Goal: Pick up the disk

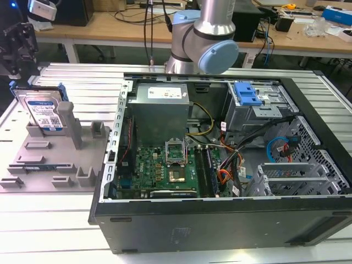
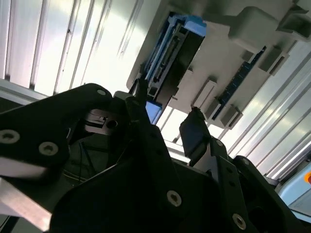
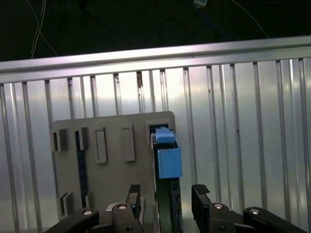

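My jaws stood spread apart, gripping nothing. They hung over the disk [image 3: 168, 161], one on either side of its upper edge in the first wrist view and clear of it in the exterior view. The disk stood on edge in a slot at the far end of the grey fixture [image 1: 60, 157], its label facing outward and blue rails on its sides. The fixture lay on the ribbed metal counter [image 1: 49, 220] at the exterior view's left, just beside the open computer case [image 1: 220, 217].
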`<state>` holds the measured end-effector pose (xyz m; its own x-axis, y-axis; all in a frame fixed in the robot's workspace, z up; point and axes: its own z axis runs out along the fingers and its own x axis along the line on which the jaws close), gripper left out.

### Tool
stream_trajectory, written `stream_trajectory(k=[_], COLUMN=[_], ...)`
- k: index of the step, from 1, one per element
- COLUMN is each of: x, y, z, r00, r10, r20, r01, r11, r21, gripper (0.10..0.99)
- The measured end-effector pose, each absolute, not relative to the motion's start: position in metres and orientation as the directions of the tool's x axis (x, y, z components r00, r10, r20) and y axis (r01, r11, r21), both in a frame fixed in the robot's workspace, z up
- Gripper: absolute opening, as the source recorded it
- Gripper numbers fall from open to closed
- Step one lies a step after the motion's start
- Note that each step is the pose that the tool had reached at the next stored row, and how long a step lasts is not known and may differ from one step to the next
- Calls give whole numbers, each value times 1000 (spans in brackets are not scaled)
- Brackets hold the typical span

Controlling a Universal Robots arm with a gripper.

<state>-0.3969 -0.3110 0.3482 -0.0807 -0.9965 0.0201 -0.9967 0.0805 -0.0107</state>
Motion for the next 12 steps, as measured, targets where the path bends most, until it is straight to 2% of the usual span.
stream_trajectory(k=[12], x=[-413], y=[-310], z=[337], r00=[-22], r10=[-1000], r20=[21], r01=[-1000], r11=[22], r21=[-11], gripper=[541])
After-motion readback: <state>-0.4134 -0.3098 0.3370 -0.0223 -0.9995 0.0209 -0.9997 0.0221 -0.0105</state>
